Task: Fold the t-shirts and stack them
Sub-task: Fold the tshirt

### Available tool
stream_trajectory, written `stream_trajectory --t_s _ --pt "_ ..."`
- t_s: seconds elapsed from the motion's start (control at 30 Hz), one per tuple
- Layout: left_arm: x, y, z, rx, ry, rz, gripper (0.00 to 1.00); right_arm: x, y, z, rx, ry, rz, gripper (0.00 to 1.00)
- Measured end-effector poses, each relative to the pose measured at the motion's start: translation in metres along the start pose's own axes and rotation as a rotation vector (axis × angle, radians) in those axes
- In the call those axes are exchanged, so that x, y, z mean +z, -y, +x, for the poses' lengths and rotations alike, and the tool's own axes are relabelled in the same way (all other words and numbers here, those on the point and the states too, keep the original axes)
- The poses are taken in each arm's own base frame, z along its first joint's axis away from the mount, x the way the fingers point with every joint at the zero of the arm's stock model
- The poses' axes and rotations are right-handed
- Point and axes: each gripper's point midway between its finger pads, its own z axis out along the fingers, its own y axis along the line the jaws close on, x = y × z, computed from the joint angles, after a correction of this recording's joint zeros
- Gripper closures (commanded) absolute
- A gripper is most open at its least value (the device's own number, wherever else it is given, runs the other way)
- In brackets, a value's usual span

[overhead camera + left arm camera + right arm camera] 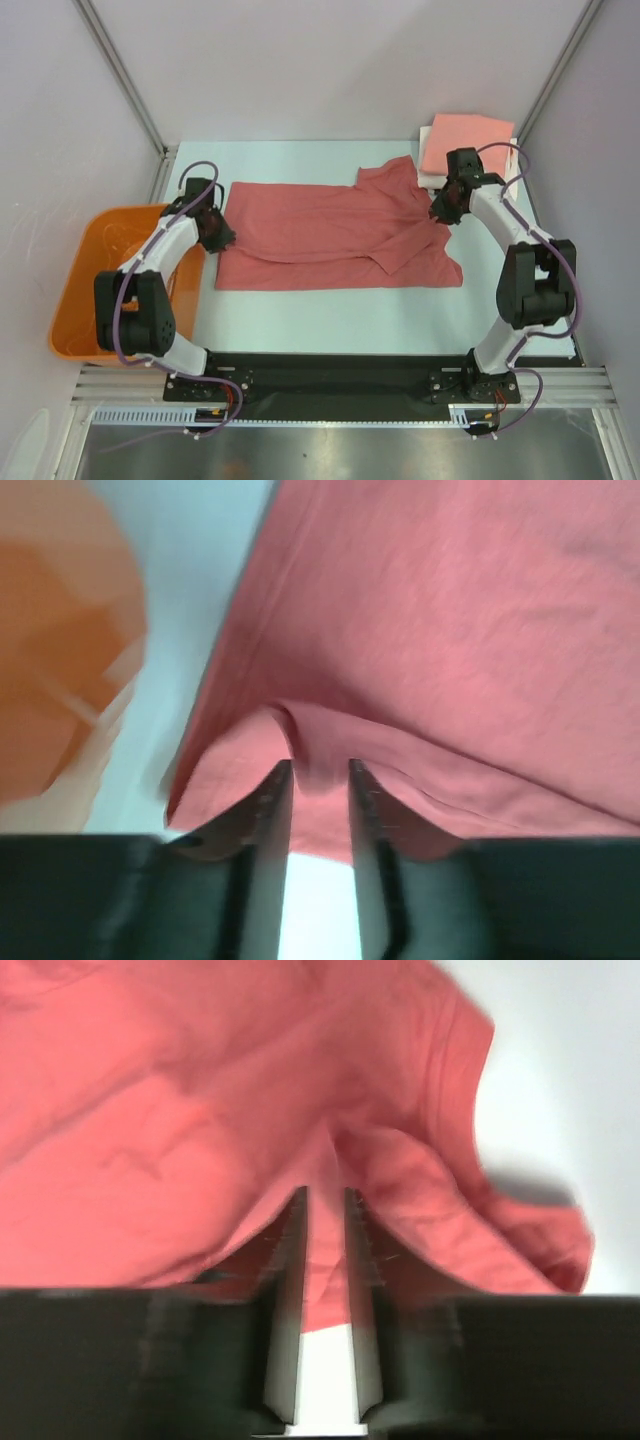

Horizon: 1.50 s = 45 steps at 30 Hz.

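Note:
A dusty-red t-shirt (320,235) lies spread across the table, its sleeve end bunched toward the right. My left gripper (218,238) is at its left edge. In the left wrist view the jaws (320,770) stand slightly apart with a raised fold of the shirt (430,630) between the tips. My right gripper (440,212) is at the shirt's right edge. There the jaws (327,1195) stand a narrow gap apart over a ridge of the cloth (180,1110). A folded salmon-pink t-shirt (465,140) lies on a white one (430,181) at the back right.
An orange plastic basket (90,270) stands off the table's left side, close to the left arm, and shows blurred in the left wrist view (60,660). Metal frame posts rise at the back corners.

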Motion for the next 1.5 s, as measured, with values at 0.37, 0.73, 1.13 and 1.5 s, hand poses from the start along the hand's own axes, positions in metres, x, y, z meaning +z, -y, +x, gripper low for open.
stream_trajectory --t_s 0.37,0.73,1.13,1.5 --pt "-0.023 0.027 -0.015 0.016 0.060 0.152 0.28 0.011 0.039 -0.016 0.019 -0.055 -0.009 0.39" --pt "-0.027 0.010 0.074 0.028 -0.015 0.177 0.27 -0.024 0.102 0.092 0.092 -0.130 -0.029 0.42" --pt "0.001 -0.006 0.104 -0.016 -0.044 0.114 0.20 0.008 0.124 0.119 0.141 -0.200 0.009 0.34" --pt "0.024 -0.028 0.102 -0.049 -0.002 -0.035 0.30 0.020 0.118 0.105 0.156 -0.167 -0.039 0.43"
